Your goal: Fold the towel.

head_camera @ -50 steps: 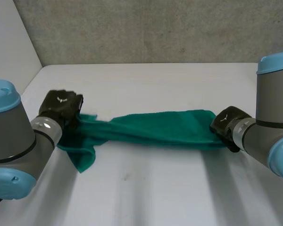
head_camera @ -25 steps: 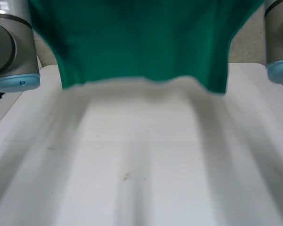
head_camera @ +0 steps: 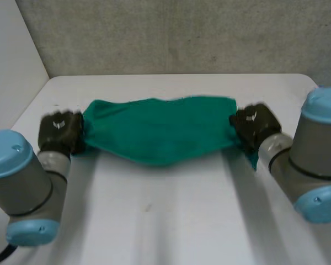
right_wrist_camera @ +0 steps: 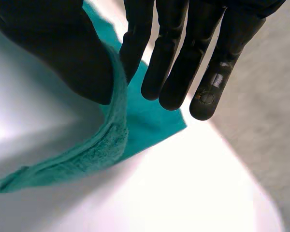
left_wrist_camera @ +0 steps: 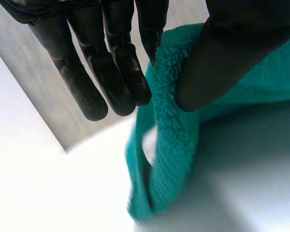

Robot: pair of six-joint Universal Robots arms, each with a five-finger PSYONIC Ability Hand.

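Well, you see a white table (head_camera: pixel 165 221) and grey wall (head_camera: pixel 171 33) around. The green towel (head_camera: pixel 160 130) stretches sideways (middle sagging) over the table's far half; left hand (head_camera: pixel 59 132) and right hand (head_camera: pixel 252 124) each pinch one end, thumb against fingers.

Green terry towel (head_camera: pixel 160 130) is hanging stretched wide above the white bench (head_camera: pixel 171 221), pinched at both ends, its lower edge sagging at the middle

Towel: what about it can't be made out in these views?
- Head view: both ends of the towel, covered by the left hand and right hand.
- Head view: whether its sagging middle touches the table.
- Wrist views: the pinched spots, behind each thumb; the rest runs off-frame.
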